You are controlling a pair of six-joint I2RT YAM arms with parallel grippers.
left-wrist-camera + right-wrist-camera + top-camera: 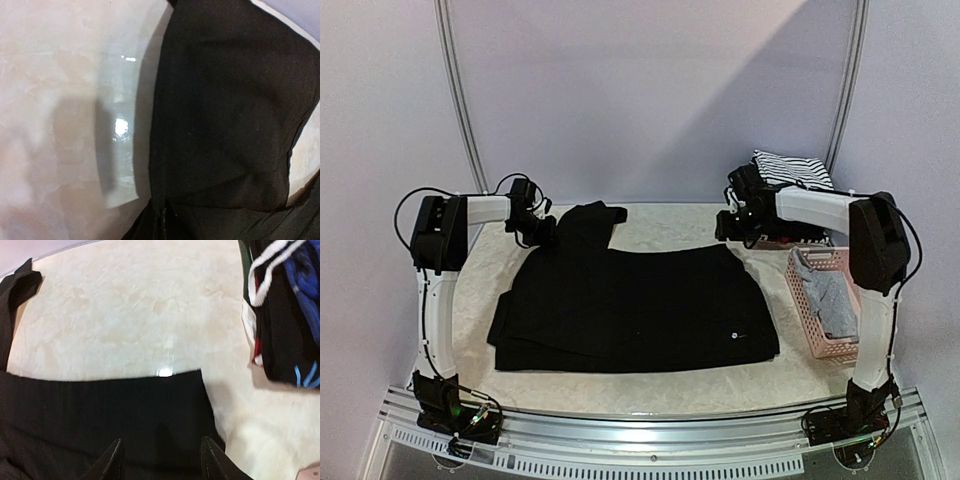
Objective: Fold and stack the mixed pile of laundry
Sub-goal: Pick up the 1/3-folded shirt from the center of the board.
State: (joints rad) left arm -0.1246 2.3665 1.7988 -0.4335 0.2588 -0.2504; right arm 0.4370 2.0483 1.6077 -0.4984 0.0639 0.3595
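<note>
A large plain black garment (630, 305) with a small white dot (732, 336) lies spread flat on the table. My left gripper (535, 228) is at its far left corner, beside a raised black flap (592, 215). In the left wrist view the black cloth (225, 110) gathers into a pinch at the bottom centre, so the jaws look shut on it. My right gripper (735, 225) hovers open over the far right corner (190, 385), fingertips (116, 452) apart and empty. A black-and-white striped garment (790, 168) sits at the back right. A grey garment (825, 295) lies in the basket.
A pink lattice basket (810, 345) stands at the right edge, next to the right arm. A bundle of dark clothes with blue and white trim (282, 315) lies just right of my right gripper. Bare marble table (140, 315) shows behind the black garment.
</note>
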